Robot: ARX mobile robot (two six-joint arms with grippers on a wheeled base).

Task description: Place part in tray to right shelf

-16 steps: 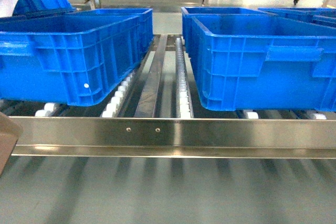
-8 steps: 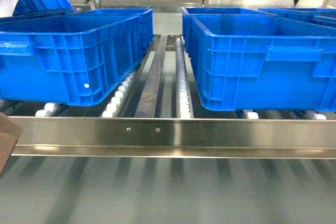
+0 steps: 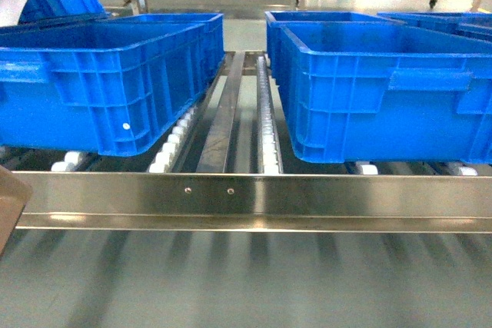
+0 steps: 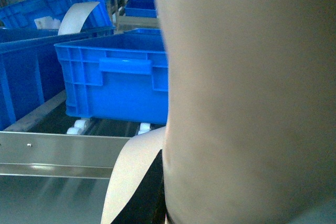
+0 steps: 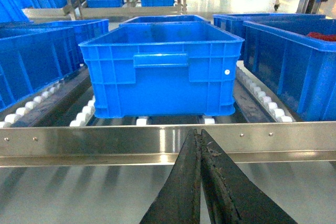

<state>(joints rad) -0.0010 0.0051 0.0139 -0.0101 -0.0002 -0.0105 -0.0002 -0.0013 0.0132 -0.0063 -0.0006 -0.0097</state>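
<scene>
The pale beige plastic part (image 4: 247, 93) fills the right half of the left view, its gripper's state untellable; the right gripper (image 5: 201, 145), pressed together, risks catching the steel shelf rail (image 3: 254, 199).

Glossy brushed-steel right shelf (image 3: 307, 197), white plastic rollers (image 3: 171, 144), ribbed shiny blue plastic crates (image 3: 369, 90), matt beige part (image 4: 247, 93).

Pale beige part (image 4: 247, 98) fills right half of left wrist view; steel shelf (image 3: 307, 197) rail level.
</scene>
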